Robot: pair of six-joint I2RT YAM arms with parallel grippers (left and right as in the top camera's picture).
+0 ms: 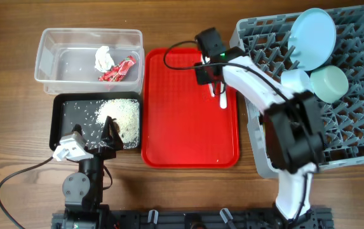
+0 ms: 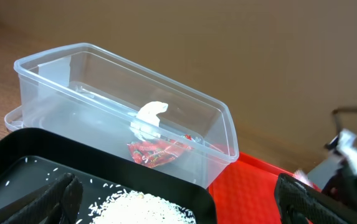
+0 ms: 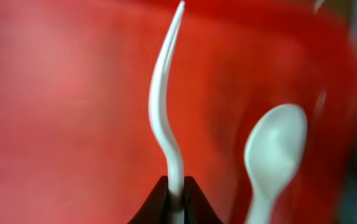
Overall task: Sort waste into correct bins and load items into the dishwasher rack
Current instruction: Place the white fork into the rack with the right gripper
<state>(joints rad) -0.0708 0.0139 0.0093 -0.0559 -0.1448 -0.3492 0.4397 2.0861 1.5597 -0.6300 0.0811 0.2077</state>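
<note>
Pinching fork (image 3: pixel 164 93) tight by its handle, right gripper (image 3: pixel 176 194) hovering over red tray (image 1: pixel 182 127) | spoon (image 3: pixel 274 149) lying just beside | left gripper (image 2: pixel 181 200) gaping empty over black tray (image 1: pixel 74 113) | risk: thin handle pivoting, fork slipping before rack (image 1: pixel 353 133).

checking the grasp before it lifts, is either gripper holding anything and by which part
The right gripper pinches the white plastic fork by its handle, tines pointing away. The left gripper is open and holds nothing.
</note>
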